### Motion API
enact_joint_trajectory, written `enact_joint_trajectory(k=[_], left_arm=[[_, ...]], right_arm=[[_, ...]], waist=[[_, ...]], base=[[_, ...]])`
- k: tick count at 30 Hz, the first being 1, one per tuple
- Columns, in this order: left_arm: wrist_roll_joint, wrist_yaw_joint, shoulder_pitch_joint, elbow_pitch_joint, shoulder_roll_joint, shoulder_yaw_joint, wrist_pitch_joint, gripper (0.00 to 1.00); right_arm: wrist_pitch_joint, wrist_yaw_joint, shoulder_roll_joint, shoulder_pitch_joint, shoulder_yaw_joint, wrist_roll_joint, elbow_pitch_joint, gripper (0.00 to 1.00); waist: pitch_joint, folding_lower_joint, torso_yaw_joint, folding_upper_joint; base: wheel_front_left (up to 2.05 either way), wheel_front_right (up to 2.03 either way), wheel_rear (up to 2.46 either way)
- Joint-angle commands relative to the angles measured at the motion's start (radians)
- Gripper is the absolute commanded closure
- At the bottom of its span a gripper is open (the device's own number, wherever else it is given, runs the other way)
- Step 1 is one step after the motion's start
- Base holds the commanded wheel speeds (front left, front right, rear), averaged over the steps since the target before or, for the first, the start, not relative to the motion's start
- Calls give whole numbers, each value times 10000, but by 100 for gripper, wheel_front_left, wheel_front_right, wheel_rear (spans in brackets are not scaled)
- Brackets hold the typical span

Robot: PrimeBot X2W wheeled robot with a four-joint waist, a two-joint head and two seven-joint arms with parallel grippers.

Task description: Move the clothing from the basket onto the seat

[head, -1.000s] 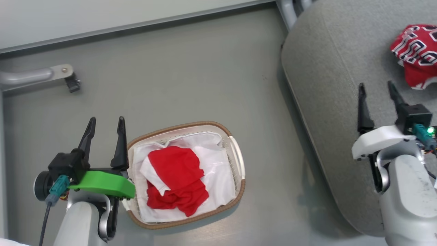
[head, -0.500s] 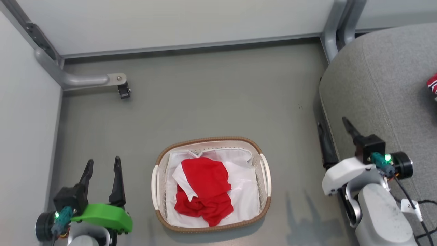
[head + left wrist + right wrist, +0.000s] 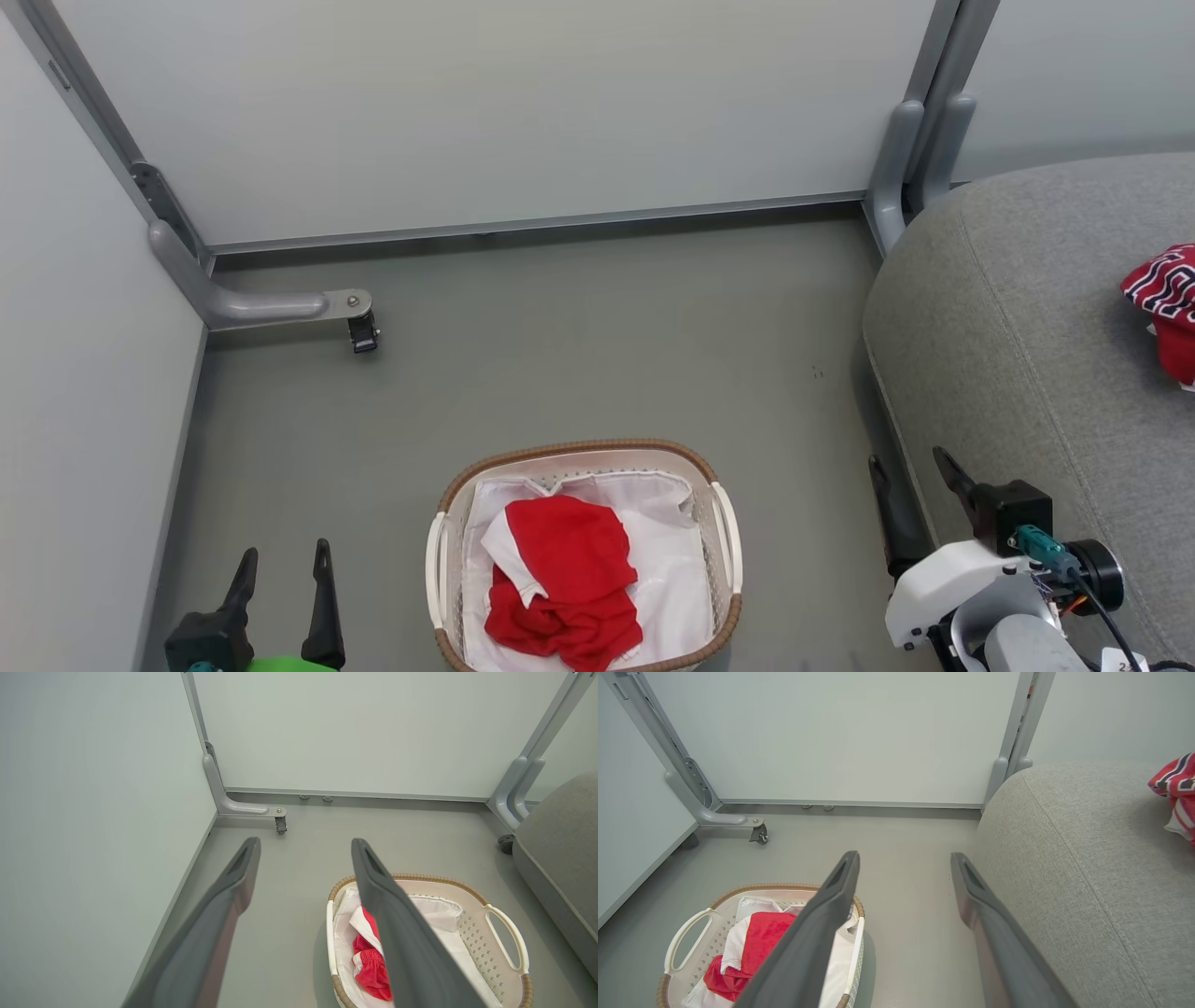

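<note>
The basket (image 3: 579, 447) sits on the grey floor (image 3: 560, 355), low in the middle of the head view. It has a brown woven rim, cream sides with little holes and white handles. Inside it is a white cloth liner (image 3: 677, 579). On the liner lies a red piece of clothing (image 3: 569, 569), all bunched up, with a white edge along one side. The left gripper (image 3: 286, 549) is off to the left of the basket, near it but not touching. Its two dark fingers are apart with nothing between them. The right gripper (image 3: 906, 456) is on the other side of the basket, just beside the edge of the seat (image 3: 1018, 317). Its fingers are spread apart too and hold nothing. The clothing in the basket lies between the two grippers, and neither one touches it. The seat is big, grey and soft-looking, with a sewn line running across it. On the seat, far to the right, lies a crumpled red jersey (image 3: 1162, 294) with black and white letters, well apart from the right gripper.
</note>
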Motion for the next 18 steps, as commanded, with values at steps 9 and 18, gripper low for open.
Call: enact_joint_trajectory(k=[9,18], left_arm=[[-139,-43,46,27,-35,-373,2,0],[-1013,-43,-727,775,-32,-1491,2,0]], right_arm=[[-23,-14,-42,154,24,-22,-5,0],[-23,-14,-38,-494,408,7,-205,0]], waist=[[-6,1,-166,0],[836,1,-545,0]], base=[[0,0,0],[0,0,0]])
